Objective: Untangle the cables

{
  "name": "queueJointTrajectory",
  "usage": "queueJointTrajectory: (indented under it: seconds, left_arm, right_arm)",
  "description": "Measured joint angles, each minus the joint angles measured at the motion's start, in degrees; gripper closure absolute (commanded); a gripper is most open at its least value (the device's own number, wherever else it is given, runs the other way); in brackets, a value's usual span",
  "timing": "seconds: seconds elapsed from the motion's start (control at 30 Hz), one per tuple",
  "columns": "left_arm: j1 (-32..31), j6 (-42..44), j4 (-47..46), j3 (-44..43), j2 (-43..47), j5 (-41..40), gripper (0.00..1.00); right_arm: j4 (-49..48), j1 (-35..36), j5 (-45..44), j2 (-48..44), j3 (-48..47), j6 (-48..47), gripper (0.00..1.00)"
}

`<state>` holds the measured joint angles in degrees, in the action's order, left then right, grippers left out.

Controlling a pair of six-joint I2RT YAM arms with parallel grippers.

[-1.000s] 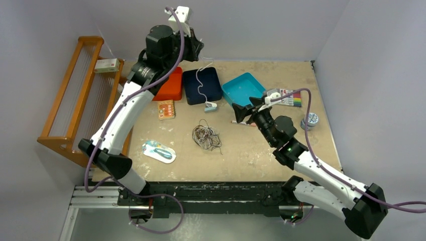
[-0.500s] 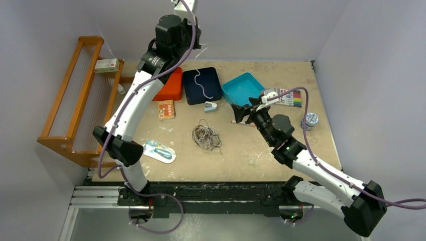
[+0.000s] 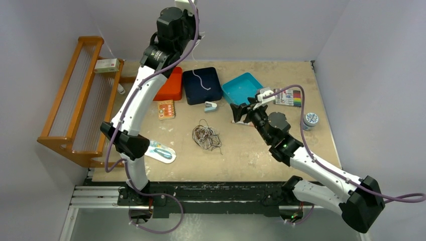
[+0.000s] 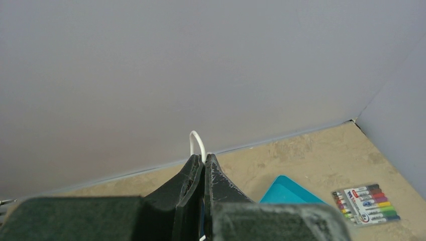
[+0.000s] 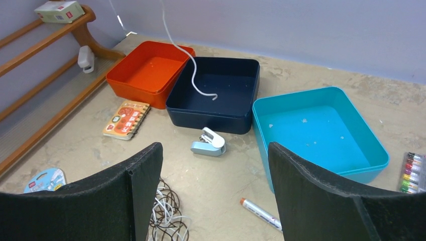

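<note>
Pale grey walls [image 3: 281, 25] close in a sandy, scuffed bench [image 3: 251, 155], and we see a wooden rack [image 3: 64, 91] standing far off to the left of the right pincer [image 5: 213, 150]. That pincer hovers well above the bench with its jaws spread wide and nothing between them. Just ahead of it lies a small stapler [image 5: 208, 142]. Beyond that sits a navy tray [image 5: 211, 120], with an orange tray [image 5: 138, 92] just beside it on the left and a teal tray [image 5: 311, 135] just beside it on the right. A marker set [image 5: 414, 173] lies at this pincer's far right. The left pincer [image 4: 205, 159] is raised high by the back wall, jaws pressed almost together on a white cable [image 5: 192, 65], and a short loop pokes out past the tips. Below it the thin, floppy cable hangs in a loose curve, its free end resting inside the navy tray. Near the right pincer, off to its left on the bare bench, lies the tangle [image 3: 206, 136]. We make out a small knot of brown, white and dark wires looped over one another, well apart from the left pincer.
</note>
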<state>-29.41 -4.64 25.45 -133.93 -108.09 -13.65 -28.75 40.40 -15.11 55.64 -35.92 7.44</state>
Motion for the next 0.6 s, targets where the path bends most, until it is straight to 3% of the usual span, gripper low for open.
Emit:
queueJointTrajectory:
  seconds: [0.3,0.6]
  left_arm:
    - [0.17,2.91,-1.79,-0.11,-1.09,0.13,1.0]
    - [3.65,3.93,-3.74,3.13,-3.56,5.49,1.0]
  right_arm:
    - [0.0,0.0,-0.02,0.66,-0.22,-0.09,0.21]
    - [-0.04,0.0,-0.37,1.75,-0.68,-0.9,0.21]
